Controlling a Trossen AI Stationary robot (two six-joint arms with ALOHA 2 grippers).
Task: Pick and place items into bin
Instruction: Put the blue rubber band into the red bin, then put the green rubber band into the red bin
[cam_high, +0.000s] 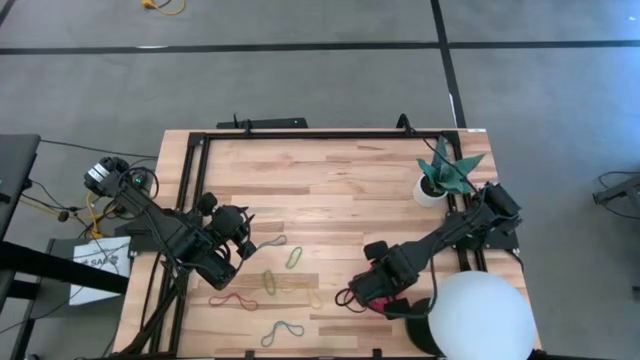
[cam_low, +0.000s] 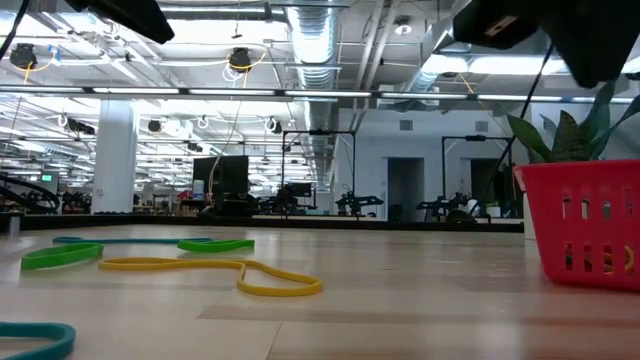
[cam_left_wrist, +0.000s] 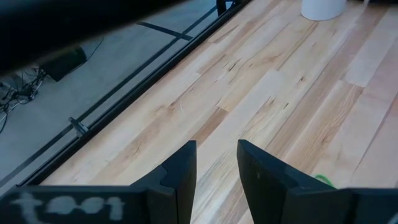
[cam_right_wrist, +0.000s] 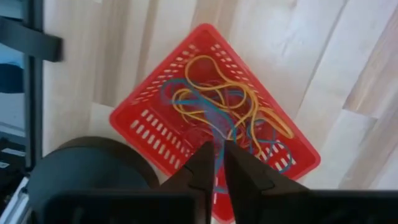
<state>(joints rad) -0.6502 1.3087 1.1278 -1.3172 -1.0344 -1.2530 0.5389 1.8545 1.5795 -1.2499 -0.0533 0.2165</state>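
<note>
The red mesh bin (cam_right_wrist: 147, 102) stands near the table's right near corner, and several yellow and blue rubber bands (cam_right_wrist: 205, 93) lie in it. My right gripper (cam_right_wrist: 217, 147) hangs right above it, shut on a blue rubber band (cam_right_wrist: 217, 163); in the high view my right gripper (cam_high: 366, 289) hides most of the bin (cam_high: 385, 301). My left gripper (cam_high: 246, 240) hovers open over bare wood at the table's left, touching nothing. Loose bands lie flat mid-table: green (cam_high: 295, 257), yellow (cam_high: 299, 293), red (cam_high: 232, 300), blue-grey (cam_high: 283, 331). My right gripper pinches a strand of the blue rubber band (cam_right_wrist: 217, 155) between its two fingers, coming from above and pointing down into the bin. The strand runs from the fingertips toward the tangle of bands in the bin (cam_right_wrist: 214, 127); whether its far end rests there, I cannot tell.
A white pot with a green plant (cam_high: 432, 187) stands at the table's far right. A big white dome (cam_high: 481, 316) sits at the near right corner, close beside the bin. A black frame (cam_high: 320, 134) runs along the far and left table edges. Bare wood lies around the table's far middle.
</note>
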